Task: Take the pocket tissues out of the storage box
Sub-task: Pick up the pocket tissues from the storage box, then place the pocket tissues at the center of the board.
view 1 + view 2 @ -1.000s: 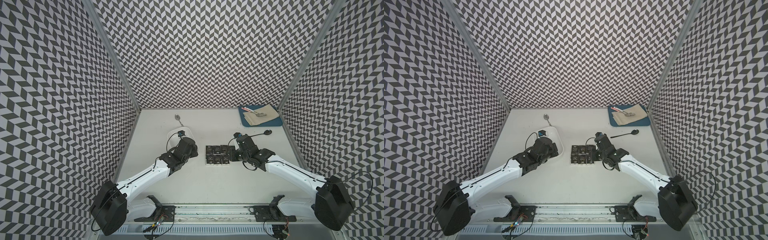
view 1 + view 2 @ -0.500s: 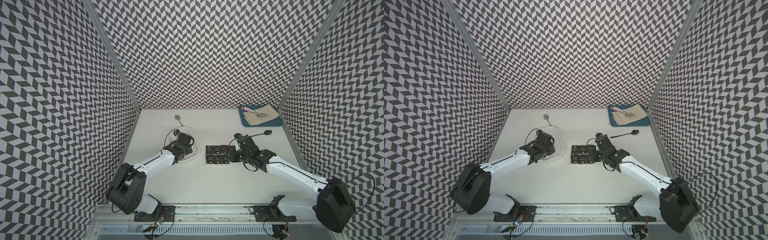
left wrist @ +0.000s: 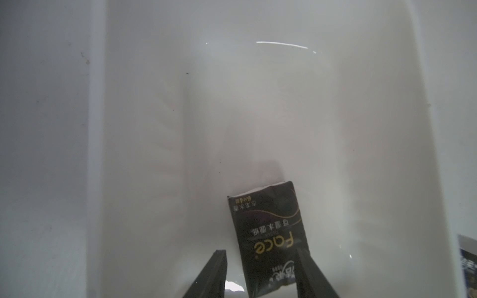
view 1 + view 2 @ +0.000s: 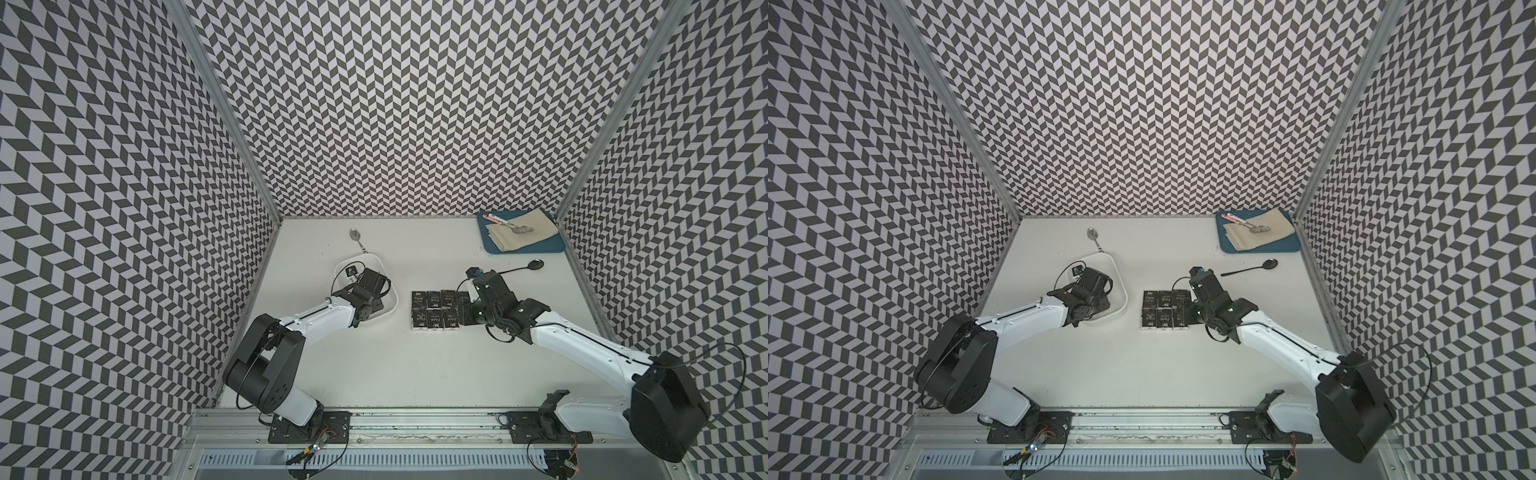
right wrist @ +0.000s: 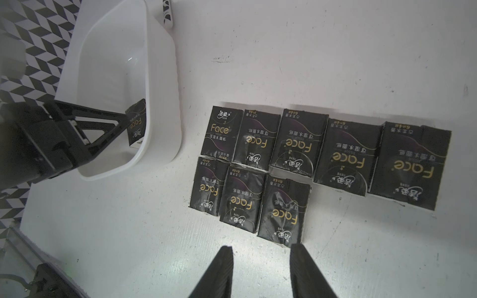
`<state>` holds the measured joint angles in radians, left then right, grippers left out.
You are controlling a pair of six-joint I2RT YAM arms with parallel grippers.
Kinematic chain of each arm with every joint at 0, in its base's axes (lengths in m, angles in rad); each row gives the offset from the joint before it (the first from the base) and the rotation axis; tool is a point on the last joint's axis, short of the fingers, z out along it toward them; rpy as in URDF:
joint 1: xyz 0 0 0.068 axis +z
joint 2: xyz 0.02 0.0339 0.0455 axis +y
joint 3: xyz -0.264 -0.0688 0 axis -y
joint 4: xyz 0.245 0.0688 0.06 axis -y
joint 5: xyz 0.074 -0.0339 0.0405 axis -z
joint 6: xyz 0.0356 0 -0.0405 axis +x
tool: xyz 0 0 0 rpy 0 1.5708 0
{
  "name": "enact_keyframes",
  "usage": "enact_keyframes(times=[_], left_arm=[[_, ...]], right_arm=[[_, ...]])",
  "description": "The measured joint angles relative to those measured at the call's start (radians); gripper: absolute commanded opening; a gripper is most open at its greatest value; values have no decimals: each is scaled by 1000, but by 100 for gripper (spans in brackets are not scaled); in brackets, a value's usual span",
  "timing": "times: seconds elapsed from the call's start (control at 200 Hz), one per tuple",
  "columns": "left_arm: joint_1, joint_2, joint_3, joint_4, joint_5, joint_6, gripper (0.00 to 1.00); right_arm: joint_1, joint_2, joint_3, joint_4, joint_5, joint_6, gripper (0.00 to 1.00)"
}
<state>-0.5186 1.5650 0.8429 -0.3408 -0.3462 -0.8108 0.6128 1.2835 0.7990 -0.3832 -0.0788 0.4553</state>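
- Counting the pocket tissues (image 5: 296, 144) gives nine. Eight lie flat on the table (image 4: 415, 374) beside the storage box (image 5: 162, 77), touching in two rows of five and three.
- The ninth packet (image 3: 271, 232) is inside the box, tilted up off its floor.
- One left gripper (image 3: 260, 254) reaches into the box with its jaws parted around that packet. One finger (image 3: 307, 271) meets the packet's edge and the other stands clear of it, so it is not clamped.
- One right gripper (image 5: 261, 247) hovers over the table at the near end of the three-packet row, jaws apart and holding nothing.
- Two spoons lie loose on the table: a silver spoon (image 4: 355, 235) beyond the box and a black spoon (image 4: 534, 264) near the right arm.
- One blue tray (image 4: 532, 248) in the far corner carries one beige cloth (image 4: 536, 237) with a metal utensil (image 4: 521, 228) on it.
- In both top views the left wrist hides the boxed packet, and the right arm covers part of the rows.
- The left wrist view shows the packet's lower end.
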Motion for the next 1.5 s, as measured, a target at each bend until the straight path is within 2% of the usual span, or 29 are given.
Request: enact_keyframes(times=[0.155,0.26,0.516,0.676,1.046,1.392,1.502], left_arm=[[9,45,4,11,-14,-3,47],[9,49,-6,47,-20,-8,41],[9,55,-47,136,-43,-25,10],[11,15,-88,177,-43,-25,0],[11,-33,-58,160,-33,-24,0],[7,-180,-34,124,-26,-12,0],[-32,-251,-27,95,-16,3,0]], right_arm=[[0,1,0,10,-3,-1,41],[0,5,0,14,-4,-3,42],[0,11,0,13,-5,-3,41],[0,11,0,13,-5,-3,41],[0,12,0,14,-16,-3,42],[0,12,0,16,-15,-3,42],[0,12,0,14,-1,-3,42]])
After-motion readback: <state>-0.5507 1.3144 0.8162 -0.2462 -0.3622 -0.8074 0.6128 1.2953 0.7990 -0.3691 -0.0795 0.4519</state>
